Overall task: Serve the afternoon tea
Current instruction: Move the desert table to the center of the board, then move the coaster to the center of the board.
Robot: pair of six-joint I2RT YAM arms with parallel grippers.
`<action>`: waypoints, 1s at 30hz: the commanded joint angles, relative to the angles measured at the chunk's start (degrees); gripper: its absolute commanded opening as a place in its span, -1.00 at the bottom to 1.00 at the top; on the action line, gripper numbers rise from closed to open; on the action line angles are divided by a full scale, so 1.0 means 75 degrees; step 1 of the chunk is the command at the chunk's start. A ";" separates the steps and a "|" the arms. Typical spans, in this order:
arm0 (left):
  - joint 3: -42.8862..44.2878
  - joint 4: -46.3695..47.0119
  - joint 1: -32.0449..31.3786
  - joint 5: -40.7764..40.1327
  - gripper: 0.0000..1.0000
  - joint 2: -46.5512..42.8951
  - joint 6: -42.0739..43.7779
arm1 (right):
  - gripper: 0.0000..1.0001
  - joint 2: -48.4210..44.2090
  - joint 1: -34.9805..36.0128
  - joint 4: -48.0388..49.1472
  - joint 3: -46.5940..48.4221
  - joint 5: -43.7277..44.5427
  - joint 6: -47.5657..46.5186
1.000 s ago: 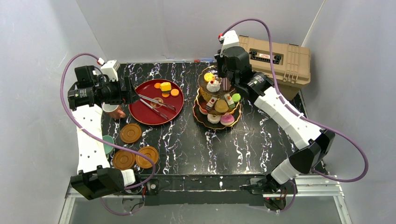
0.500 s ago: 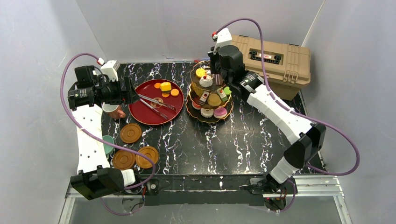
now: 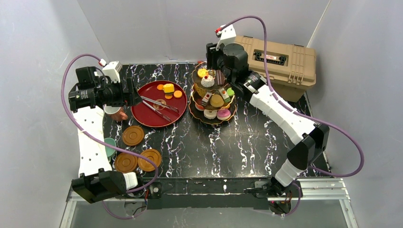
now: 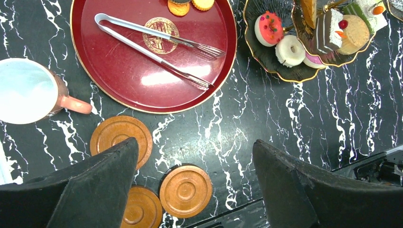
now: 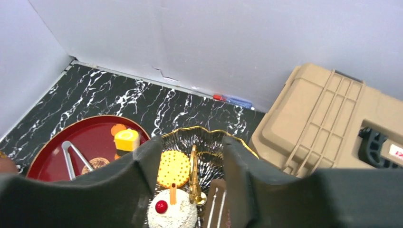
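Pastries (image 3: 216, 100) crowd the dark glass three-tier stand with gold rims (image 3: 209, 122), which stands upright on the black marbled bench (image 3: 247, 142) at the upper middle of the top view, its long axis vertical. The right hand (image 5: 190, 142) straddles the stand's gold centre post (image 5: 194, 173), fingers partly open with a gap on each side, gripping nothing. The left hand (image 4: 194, 145) gapes wide and empty above round brown saucers (image 4: 185, 190).
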 commanded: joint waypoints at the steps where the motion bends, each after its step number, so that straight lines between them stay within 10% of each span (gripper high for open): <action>1: 0.0493 -0.0415 -0.0025 0.0002 0.78 0.0031 0.0186 | 0.33 -0.0574 0.0048 0.0521 0.0205 -0.0066 -0.0078; 7: 0.0866 -0.0570 0.0055 -0.0007 0.79 0.0315 0.0118 | 0.96 -0.0802 0.1402 -0.0152 0.0829 0.0819 -0.1288; 16: 0.2229 -0.1407 0.1009 0.0441 0.87 0.0978 0.0320 | 0.97 -0.0895 0.4313 -0.1571 -0.0157 0.0613 -0.0372; 30: 0.0676 -0.2170 0.2383 0.0515 0.89 0.0664 0.2867 | 0.91 0.1221 0.4678 0.1529 -0.3163 -0.1452 0.1808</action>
